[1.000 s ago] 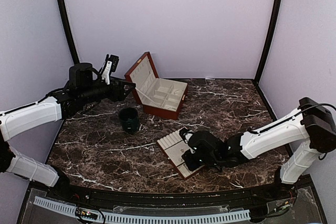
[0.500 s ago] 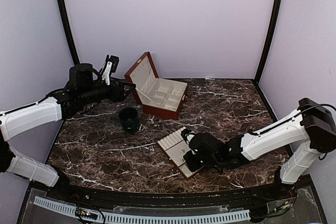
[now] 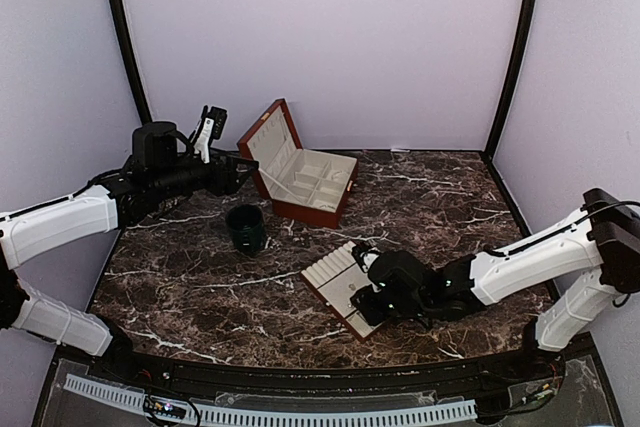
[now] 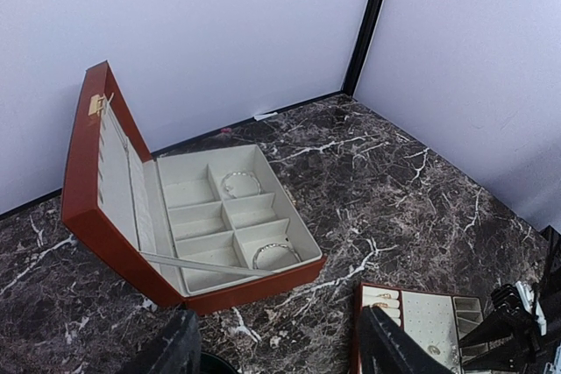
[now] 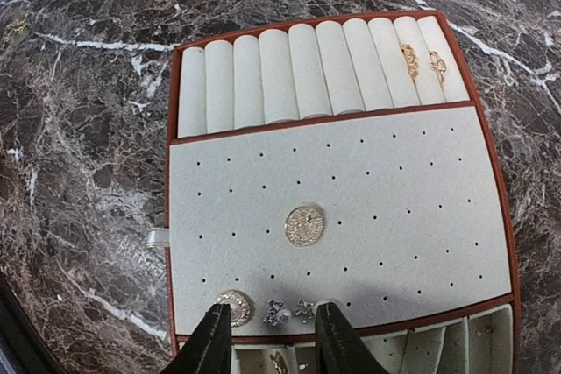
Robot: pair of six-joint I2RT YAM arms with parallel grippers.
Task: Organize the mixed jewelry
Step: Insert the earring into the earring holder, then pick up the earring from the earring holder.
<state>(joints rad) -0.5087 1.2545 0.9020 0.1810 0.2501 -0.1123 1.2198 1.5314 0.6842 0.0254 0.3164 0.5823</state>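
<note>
Two small studs (image 5: 303, 309) on the cream slotted tray (image 5: 394, 216), between parted jaws of the right gripper (image 5: 272, 321) (nothing pinched); left gripper (image 4: 280, 330) spread wide, empty, beside the open jewelry box (image 4: 88, 208).

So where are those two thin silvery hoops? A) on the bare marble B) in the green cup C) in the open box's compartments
C: one hoop lies in a far compartment of the open box, another hoop in a near one, seen from the left wrist.

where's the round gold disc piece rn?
Right wrist view: round gold disc lies mid-panel on the slotted tray, below the ring rolls, just above the small studs by the right gripper.
</note>
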